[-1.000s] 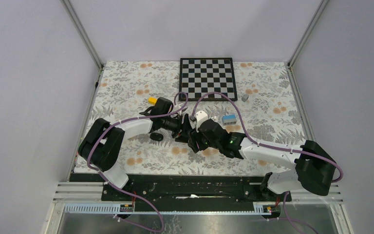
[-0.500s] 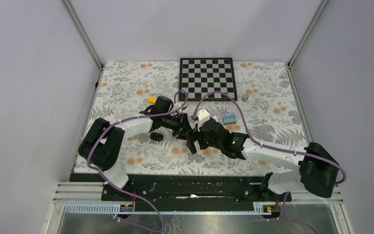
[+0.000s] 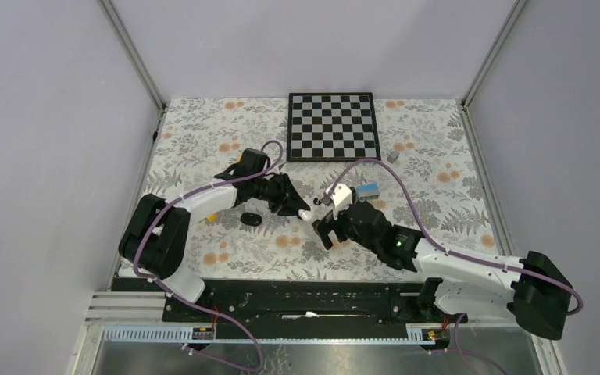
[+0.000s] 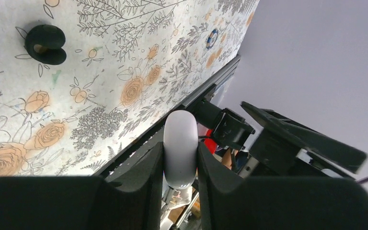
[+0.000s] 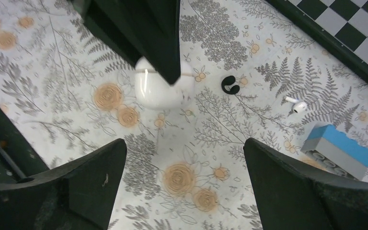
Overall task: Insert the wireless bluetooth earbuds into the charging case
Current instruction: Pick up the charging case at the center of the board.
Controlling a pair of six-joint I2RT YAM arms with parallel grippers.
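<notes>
The white rounded charging case (image 4: 180, 143) is pinched between the fingers of my left gripper (image 4: 180, 145), which is shut on it. In the top view the left gripper (image 3: 300, 208) holds the case (image 3: 305, 213) at mid-table, well above the cloth. The right wrist view shows the case (image 5: 158, 91) with its lid seam closed, under a left finger. My right gripper (image 5: 184, 148) stands wide open and empty, just to the case's right (image 3: 330, 226). One white earbud (image 5: 297, 106) lies on the cloth near a blue-topped block (image 5: 338, 148). A small black curled piece (image 5: 229, 84) lies beyond the case.
The chessboard (image 3: 333, 125) lies at the back. A blue and grey block (image 3: 369, 190) sits right of the grippers. A black looped object (image 3: 251, 219) (image 4: 45, 43) lies left of the case. A small grey piece (image 3: 393, 156) and a yellow piece (image 3: 211, 216) are also on the floral cloth.
My left gripper closed on the case and kept it. My right gripper opened wide and drew back slightly to the right, away from the case.
</notes>
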